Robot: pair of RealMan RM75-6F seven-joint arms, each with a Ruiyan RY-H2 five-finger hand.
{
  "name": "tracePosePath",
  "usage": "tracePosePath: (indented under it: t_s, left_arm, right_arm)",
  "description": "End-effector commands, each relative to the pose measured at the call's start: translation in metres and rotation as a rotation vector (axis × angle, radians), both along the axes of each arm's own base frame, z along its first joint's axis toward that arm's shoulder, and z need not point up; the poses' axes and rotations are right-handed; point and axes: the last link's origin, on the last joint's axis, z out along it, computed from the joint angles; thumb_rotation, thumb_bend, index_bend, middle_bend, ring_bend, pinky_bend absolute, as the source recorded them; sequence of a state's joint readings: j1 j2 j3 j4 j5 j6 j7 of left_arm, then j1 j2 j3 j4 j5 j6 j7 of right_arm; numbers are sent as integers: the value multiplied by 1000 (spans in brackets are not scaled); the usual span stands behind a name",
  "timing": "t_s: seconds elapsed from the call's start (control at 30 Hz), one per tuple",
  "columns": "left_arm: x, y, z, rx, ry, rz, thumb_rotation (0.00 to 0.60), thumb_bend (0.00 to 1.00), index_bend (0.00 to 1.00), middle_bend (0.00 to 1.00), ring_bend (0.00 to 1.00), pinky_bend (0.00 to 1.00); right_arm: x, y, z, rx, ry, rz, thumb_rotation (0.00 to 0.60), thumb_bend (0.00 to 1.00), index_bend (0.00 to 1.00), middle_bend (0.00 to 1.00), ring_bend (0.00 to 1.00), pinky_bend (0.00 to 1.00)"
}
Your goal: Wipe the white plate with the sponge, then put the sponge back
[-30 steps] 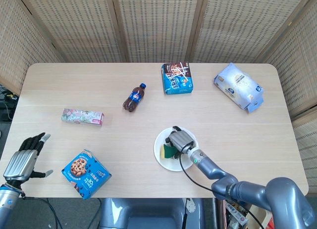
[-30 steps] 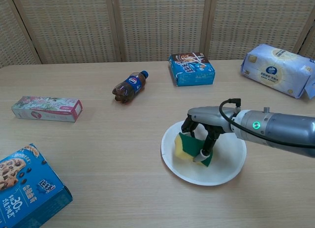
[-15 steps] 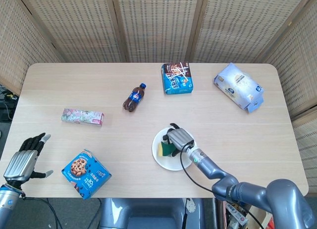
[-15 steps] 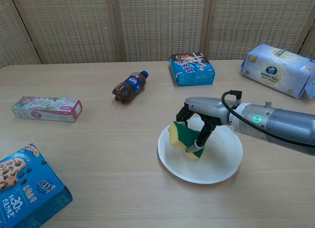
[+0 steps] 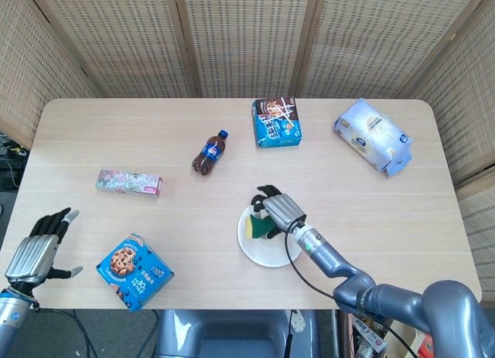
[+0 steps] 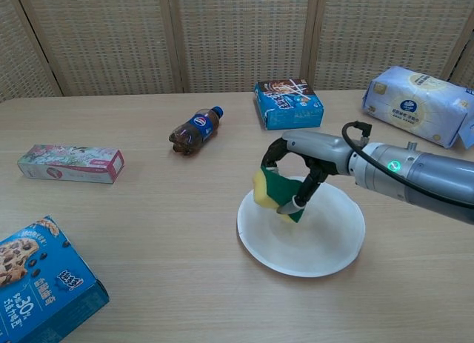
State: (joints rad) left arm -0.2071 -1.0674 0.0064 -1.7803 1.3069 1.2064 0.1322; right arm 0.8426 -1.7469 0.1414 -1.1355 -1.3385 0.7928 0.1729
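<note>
The white plate (image 6: pixel 307 243) (image 5: pixel 259 250) lies on the table's front middle. My right hand (image 6: pixel 296 164) (image 5: pixel 275 207) holds a yellow-and-green sponge (image 6: pixel 272 191) (image 5: pixel 255 226), fingers curled over its top. The sponge hangs over the plate's far left rim, lifted a little above the plate surface. My left hand (image 5: pixel 37 246) rests at the table's front left edge, fingers apart and holding nothing; the chest view does not show it.
A blue cookie box (image 5: pixel 134 271) (image 6: pixel 37 284) sits front left, a flowered box (image 5: pixel 128 182) (image 6: pixel 70 164) behind it. A cola bottle (image 5: pixel 209 151) (image 6: pixel 194 130), a blue snack box (image 5: pixel 276 123) (image 6: pixel 288 103) and a tissue pack (image 5: pixel 373 135) (image 6: pixel 416 104) lie further back.
My right hand has carried the sponge away from the plate's middle toward its far left rim and raised it. The plate slid slightly left. The left hand stayed put.
</note>
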Motion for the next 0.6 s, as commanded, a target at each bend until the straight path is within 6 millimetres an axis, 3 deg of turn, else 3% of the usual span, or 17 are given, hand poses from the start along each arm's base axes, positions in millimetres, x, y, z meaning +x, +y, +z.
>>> tracePosePath:
  t_s: [0.03, 0.4, 0.6]
  left_arm:
    - [0, 0, -1, -2, 0, 1, 600, 0, 0, 0, 0, 0]
    - [-1, 0, -2, -12, 1, 9, 600, 0, 0, 0, 0, 0]
    - [0, 0, -2, -12, 0, 8, 600, 0, 0, 0, 0, 0]
  right_arm:
    - [-6, 2, -5, 12, 21, -6, 600, 624, 662, 255, 48, 40]
    - [-35, 8, -23, 31, 113, -22, 600, 623, 665, 204, 0, 39]
    - [-41, 10, -28, 43, 121, -27, 600, 622, 665, 202, 0, 40]
